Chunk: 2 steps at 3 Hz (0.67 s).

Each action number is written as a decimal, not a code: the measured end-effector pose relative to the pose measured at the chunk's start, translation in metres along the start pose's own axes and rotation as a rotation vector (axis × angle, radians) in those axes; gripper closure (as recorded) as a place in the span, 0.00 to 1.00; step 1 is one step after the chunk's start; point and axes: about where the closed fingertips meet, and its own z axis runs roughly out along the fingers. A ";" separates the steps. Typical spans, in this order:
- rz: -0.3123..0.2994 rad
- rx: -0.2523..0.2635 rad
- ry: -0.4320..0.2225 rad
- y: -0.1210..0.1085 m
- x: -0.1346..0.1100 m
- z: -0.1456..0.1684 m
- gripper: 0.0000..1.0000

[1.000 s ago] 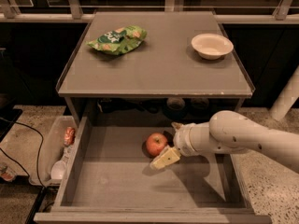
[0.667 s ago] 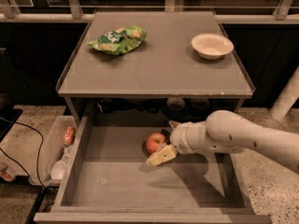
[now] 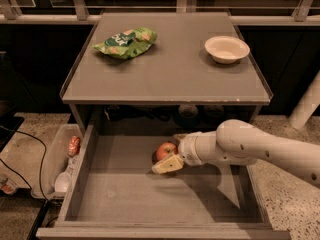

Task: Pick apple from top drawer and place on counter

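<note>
The end effector (image 3: 170,153) now sits further left in the top drawer (image 3: 125,194), its spread fingers (image 3: 167,165) straddling the apple (image 3: 165,149), so closing for the lift seems next.

A green snack bag (image 3: 125,41) lies at the back left of the counter (image 3: 165,79), with a white bowl (image 3: 226,48) well apart at the back right. On the speckled floor (image 3: 290,184) to the left, a clear bin (image 3: 50,159) holds a red packet (image 3: 74,145), and a black cable (image 3: 31,146) runs beside it. The gripper (image 3: 170,159) is down in the top drawer (image 3: 150,199).

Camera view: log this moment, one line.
hand: in top drawer, at apple | apple: in top drawer | counter: snack bag, bowl
</note>
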 end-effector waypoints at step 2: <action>0.000 0.000 0.000 0.000 0.000 0.000 0.64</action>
